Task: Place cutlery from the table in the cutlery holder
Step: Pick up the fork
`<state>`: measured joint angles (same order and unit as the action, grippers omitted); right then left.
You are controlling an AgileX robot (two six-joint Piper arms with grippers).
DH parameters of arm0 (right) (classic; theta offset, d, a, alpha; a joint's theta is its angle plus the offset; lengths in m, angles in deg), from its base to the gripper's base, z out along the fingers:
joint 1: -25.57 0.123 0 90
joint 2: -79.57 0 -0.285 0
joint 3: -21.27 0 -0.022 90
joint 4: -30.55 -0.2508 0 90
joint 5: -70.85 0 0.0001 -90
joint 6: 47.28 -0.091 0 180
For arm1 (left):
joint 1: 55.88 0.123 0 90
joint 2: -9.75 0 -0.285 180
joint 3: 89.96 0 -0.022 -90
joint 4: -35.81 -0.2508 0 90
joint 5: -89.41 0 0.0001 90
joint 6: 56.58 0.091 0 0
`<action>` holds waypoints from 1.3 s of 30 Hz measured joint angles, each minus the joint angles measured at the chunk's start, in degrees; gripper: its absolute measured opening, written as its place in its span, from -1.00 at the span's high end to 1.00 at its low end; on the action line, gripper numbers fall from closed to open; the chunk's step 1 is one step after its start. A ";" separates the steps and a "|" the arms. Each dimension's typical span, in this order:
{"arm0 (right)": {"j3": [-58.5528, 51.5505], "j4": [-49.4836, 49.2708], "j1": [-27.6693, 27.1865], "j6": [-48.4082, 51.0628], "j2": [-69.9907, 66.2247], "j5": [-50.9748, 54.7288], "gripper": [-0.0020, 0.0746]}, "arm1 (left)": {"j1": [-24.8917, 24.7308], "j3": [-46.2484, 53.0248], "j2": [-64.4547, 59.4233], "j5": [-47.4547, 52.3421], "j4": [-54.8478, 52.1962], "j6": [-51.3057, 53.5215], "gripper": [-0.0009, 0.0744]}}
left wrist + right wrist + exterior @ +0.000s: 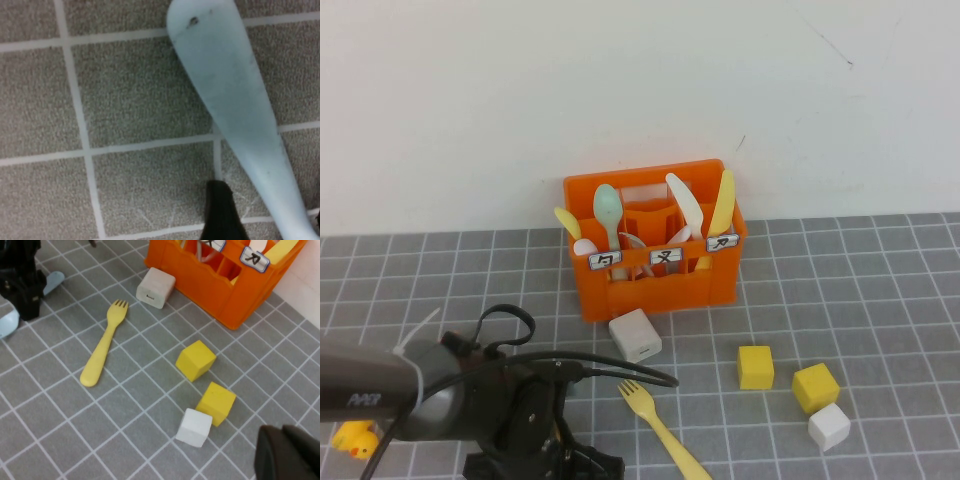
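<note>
Reading labels (pixel 665 258): black marks, perhaps symbols | left pincer (pixel 250 200) wide over blue utensil (pixel 235 105) | right pincer (pixel 287 455) closed

Bright, even light with soft shadows under the blocks (pixel 755 367); the left wrist close-up of the blue utensil (pixel 235 110) looks slightly soft.

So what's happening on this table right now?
The left pincer hangs open, low over the light blue utensil lying flat on the table. The yellow fork also lies on the table, in front of the orange cutlery holder, which already holds other pieces. The right pincer is shut, off to the side.
</note>
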<state>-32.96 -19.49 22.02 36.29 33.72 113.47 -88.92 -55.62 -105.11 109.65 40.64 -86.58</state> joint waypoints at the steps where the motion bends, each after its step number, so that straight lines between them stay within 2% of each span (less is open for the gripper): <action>1: 0.00 0.00 0.00 0.00 0.00 0.00 0.95 | 0.00 0.00 0.00 0.00 -0.13 0.00 -0.04; 11: 0.00 0.00 0.00 0.00 0.00 0.00 0.95 | -0.10 -0.03 0.00 -0.83 -2.01 0.00 -0.04; 20: 0.00 0.00 0.00 -0.05 0.00 0.00 0.95 | -0.10 -0.03 -0.48 -9.59 -9.40 -1.88 -0.03; 30: 0.00 0.00 0.00 -0.05 0.00 0.00 0.95 | -0.10 -0.03 -0.62 -11.14 -13.11 -4.03 0.34; 39: 0.00 0.00 0.00 -0.05 0.00 -0.10 0.95 | -0.10 -0.46 -0.75 -9.50 -13.00 -7.55 0.20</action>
<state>-32.96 -19.49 22.02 36.23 33.72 113.37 -89.03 -56.08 -105.86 100.14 27.64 -94.13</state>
